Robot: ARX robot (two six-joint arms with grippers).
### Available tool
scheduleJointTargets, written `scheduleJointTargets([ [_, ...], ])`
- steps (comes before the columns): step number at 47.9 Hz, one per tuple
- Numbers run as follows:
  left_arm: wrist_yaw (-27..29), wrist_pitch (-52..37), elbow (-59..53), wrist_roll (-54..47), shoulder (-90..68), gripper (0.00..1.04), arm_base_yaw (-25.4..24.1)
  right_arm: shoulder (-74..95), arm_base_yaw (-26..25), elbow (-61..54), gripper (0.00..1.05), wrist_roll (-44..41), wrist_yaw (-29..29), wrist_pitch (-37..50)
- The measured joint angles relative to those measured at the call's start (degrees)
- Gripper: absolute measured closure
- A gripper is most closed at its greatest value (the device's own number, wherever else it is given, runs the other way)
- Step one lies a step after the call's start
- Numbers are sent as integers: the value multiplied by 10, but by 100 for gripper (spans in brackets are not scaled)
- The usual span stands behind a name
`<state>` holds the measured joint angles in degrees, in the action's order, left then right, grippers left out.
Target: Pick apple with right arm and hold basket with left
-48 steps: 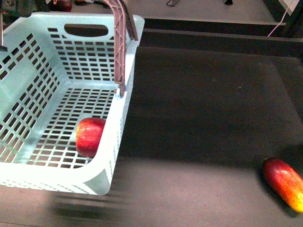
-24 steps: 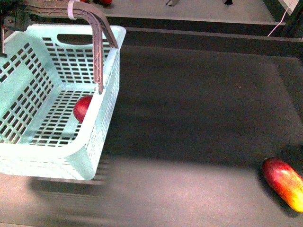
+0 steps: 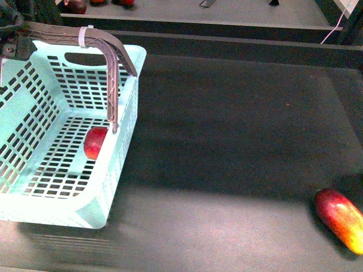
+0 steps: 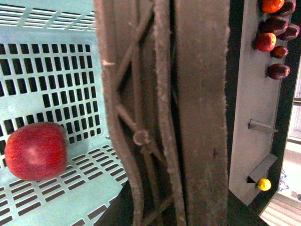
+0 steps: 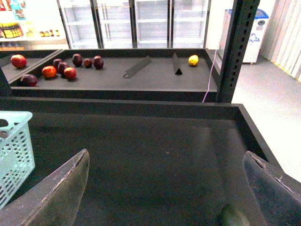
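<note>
The light-turquoise basket (image 3: 122, 153) stands at the left of the dark table, its brown handle (image 3: 113, 62) raised over it. My left gripper (image 3: 16, 38) is shut on that handle at the far upper left, mostly out of frame. In the left wrist view the handle (image 4: 188, 117) fills the middle. The red apple (image 3: 95, 143) lies inside the basket against its right wall, and the left wrist view also shows the apple (image 4: 35, 150) on the slotted floor. My right gripper (image 5: 164, 188) is open over bare table, nothing between its fingers, well right of the basket corner (image 5: 14, 155).
An elongated red-and-yellow fruit (image 3: 340, 220) lies at the table's front right. Behind the table runs a lower shelf with several dark and red fruits (image 5: 56, 68) and a lemon (image 5: 193, 60). A dark upright post (image 5: 237, 47) stands at the back right corner.
The basket has shifted left and looks smaller in the front view, with the handle swung further over it. The apple stays by the right wall. The elongated fruit has not moved.
</note>
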<state>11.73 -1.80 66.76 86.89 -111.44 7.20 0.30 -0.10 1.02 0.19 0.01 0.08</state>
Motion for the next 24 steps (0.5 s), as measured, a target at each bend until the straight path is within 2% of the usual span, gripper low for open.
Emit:
scheduleJointTargets([
  [3, -2, -1, -6, -1, 3, 87, 0, 0, 0, 0, 9, 0, 0, 0],
  [9, -13, -1, -26, -3, 7, 69, 4, 0, 0, 0, 9, 0, 0, 0],
  [13, -7, 4, -42, -3, 26, 53, 10, 0, 0, 0, 9, 0, 0, 0],
  [16, 3, 4, -51, -4, 43, 46, 14, 0, 0, 0, 9, 0, 0, 0],
  [24, 54, 31, -99, 25, 158, 11, 37, 0, 0, 0, 9, 0, 0, 0],
])
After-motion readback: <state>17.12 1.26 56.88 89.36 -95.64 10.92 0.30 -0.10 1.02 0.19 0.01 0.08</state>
